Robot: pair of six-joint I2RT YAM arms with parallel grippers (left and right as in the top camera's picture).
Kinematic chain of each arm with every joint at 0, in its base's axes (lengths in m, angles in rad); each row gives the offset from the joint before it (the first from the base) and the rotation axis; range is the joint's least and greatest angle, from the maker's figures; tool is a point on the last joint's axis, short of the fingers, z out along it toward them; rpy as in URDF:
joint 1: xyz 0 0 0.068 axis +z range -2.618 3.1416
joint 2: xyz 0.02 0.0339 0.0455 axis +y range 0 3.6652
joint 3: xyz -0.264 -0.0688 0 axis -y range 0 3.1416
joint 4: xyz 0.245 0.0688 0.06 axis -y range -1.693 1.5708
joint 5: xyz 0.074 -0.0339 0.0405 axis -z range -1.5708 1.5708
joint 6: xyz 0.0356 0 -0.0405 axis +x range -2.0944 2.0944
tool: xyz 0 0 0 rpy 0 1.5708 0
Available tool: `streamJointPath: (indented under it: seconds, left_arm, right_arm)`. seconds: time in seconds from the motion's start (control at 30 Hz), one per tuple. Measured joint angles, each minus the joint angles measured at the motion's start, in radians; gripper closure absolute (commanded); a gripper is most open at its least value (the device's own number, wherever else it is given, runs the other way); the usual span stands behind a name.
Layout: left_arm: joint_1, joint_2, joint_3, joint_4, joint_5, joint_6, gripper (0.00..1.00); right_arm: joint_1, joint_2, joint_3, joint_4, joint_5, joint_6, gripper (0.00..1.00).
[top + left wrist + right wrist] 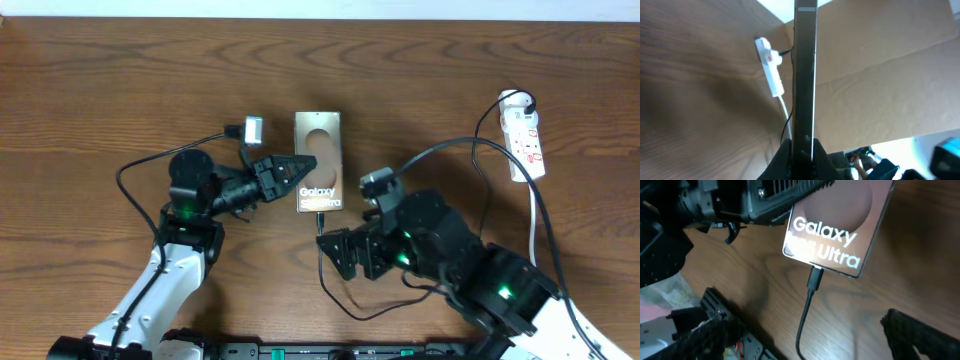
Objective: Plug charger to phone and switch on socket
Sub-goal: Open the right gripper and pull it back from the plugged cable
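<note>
The phone [318, 150] is held face up above mid-table, its "Galaxy" lettering [825, 232] toward me. My left gripper [298, 172] is shut on the phone's left edge. In the left wrist view the phone [805, 75] stands edge-on between the black fingers [782, 160]. The charger's black plug tip [815, 278] sits in the phone's near edge, and its thin cable [804, 322] trails toward me. My right gripper [348, 250] hovers just behind the plug, open, with the cable running between its fingers [920, 330] untouched. The white socket [524, 135] lies at the far right.
The socket's thick white cord [546, 220] runs down the right side beside black cables. The left gripper's wrist camera is left of the phone's far end. The left arm's base [190, 185] stands left of the phone. The socket [770, 65] shows beyond the phone in the left wrist view.
</note>
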Motion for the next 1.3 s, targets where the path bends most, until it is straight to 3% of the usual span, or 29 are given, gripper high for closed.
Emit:
streamJointPath:
  seconds: [0.3,0.7,0.97,1.3]
  left_arm:
    - [-0.016,0.0,0.0,-0.155,-0.044,0.151,0.93]
    - [-0.016,0.003,0.0,-0.222,-0.061,0.258,0.93]
    - [-0.016,0.142,0.0,-0.219,-0.078,0.307,0.92]
    - [-0.016,0.325,0.0,-0.108,-0.097,0.331,0.92]
  right_arm:
    - [0.0,-0.095,0.005,-0.206,0.087,0.076,0.01]
    - [0.0,-0.098,0.005,-0.288,0.211,0.168,0.01]
    - [0.0,-0.098,0.005,-0.308,0.245,0.182,0.01]
    - [0.0,-0.097,0.005,-0.342,0.252,0.182,0.01]
